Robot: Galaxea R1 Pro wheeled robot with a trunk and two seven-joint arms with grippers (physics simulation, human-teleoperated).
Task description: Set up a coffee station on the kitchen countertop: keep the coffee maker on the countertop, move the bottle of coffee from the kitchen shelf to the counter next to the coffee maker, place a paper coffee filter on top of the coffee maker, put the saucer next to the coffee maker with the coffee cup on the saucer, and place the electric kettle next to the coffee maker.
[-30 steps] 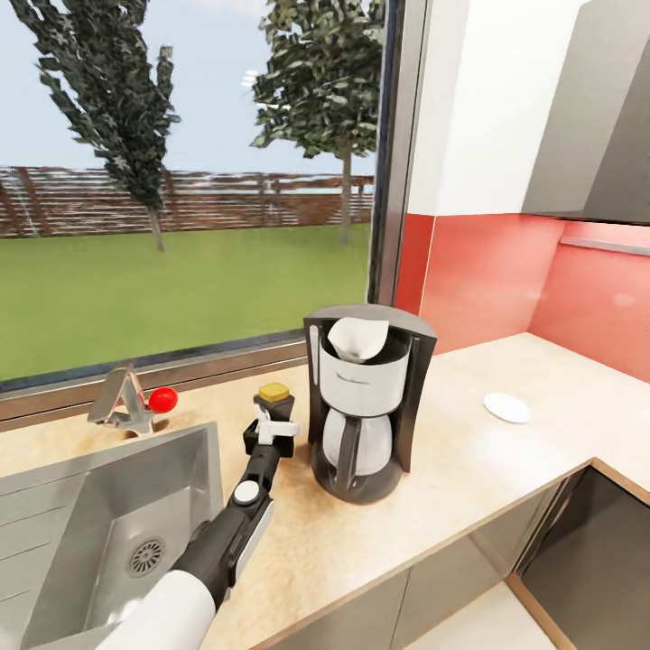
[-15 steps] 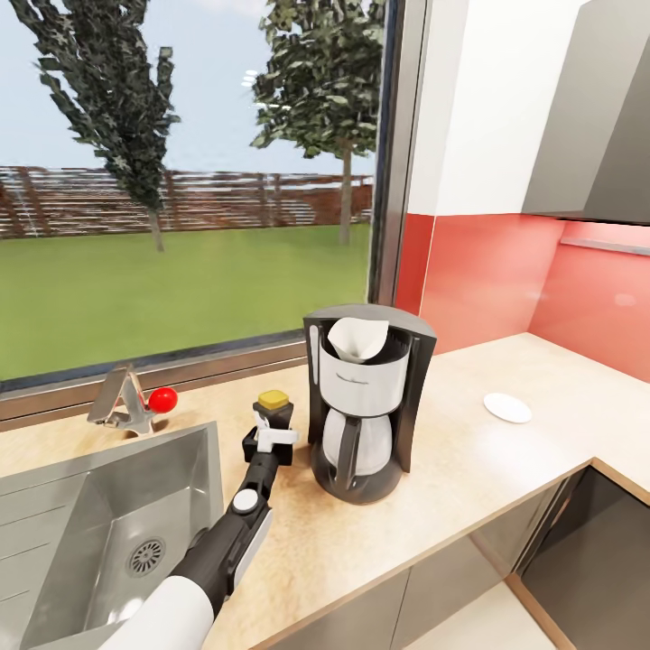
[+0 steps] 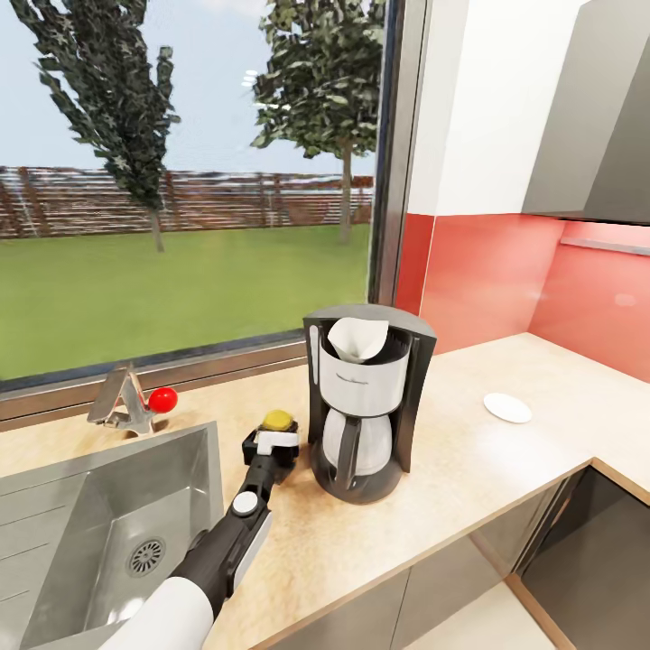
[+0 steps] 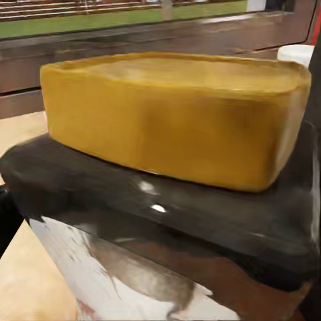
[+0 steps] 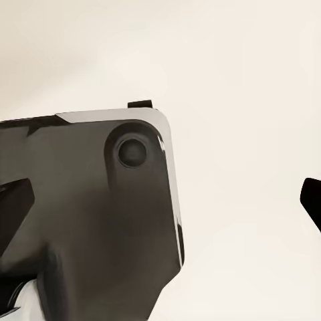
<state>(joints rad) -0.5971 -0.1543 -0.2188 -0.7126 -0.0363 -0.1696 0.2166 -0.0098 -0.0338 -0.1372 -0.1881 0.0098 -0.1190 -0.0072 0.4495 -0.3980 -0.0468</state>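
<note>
Holding the bottle of coffee low at the tabletop, the left gripper sits just beside the coffee maker, on its sink side. In the head view the fingers are closed around the dark body of the jar, with the yellow cap standing clear above them; whether the base already rests on the stone I cannot tell. The left wrist view looks close at that cap and the glossy dark shoulder under it.

The jar looks small, rigid and light, but its glossy surface would probably be slippery, so a hold around the body below the cap, as here, seems the sound one; pinching the cap alone could let it twist or tip. Being squat, it should stand steadily once let go.

The left arm reaches forward from low in the head view, forearm slanting up and across the front of the tabletop past the sink's corner, wrist roughly level and pointing toward the window.

The paper filter sits in the top of the coffee maker, and the saucer lies well apart on the other side. The right wrist view shows a dark part of the robot against a pale surface; I cannot tell how far its fingers are open.
</note>
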